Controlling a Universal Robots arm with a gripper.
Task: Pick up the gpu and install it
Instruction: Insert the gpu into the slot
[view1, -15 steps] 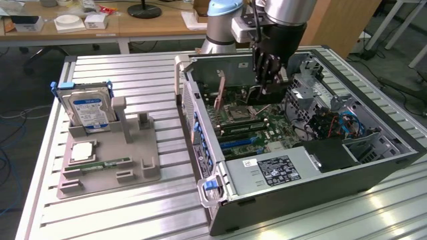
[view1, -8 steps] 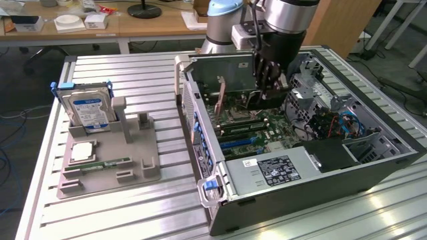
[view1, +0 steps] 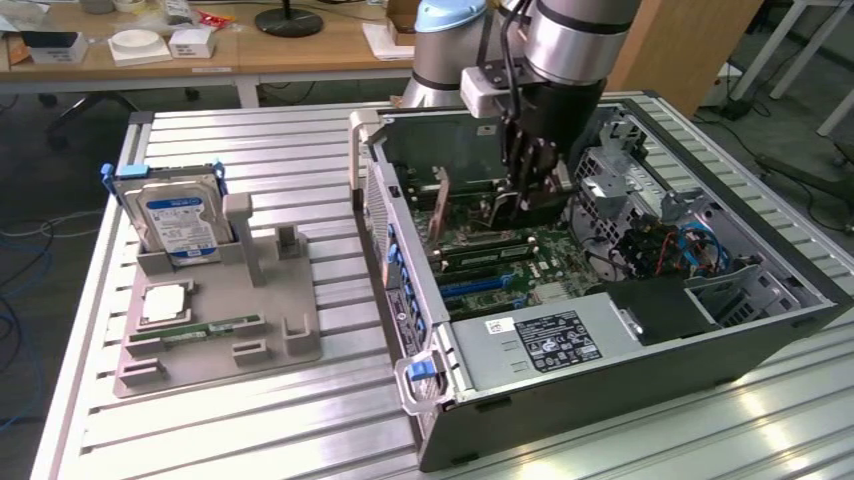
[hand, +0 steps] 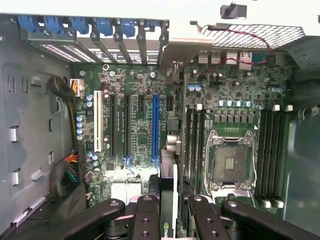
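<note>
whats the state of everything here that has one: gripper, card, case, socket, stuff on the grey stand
gripper: shut on the gpu, inside the case
gpu: held on edge over the motherboard slots
computer case: lying on its side, side panel off
cpu socket: no chip in it
hard drive: standing upright in the grey stand
ram stick: standing on its long edge in the grey stand

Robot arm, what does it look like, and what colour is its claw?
The arm is a fat, shiny silver tube with a light blue cap on one joint. A small white box sits near the wrist. The claw is black, with jointed fingers dotted with round bolts.
</note>
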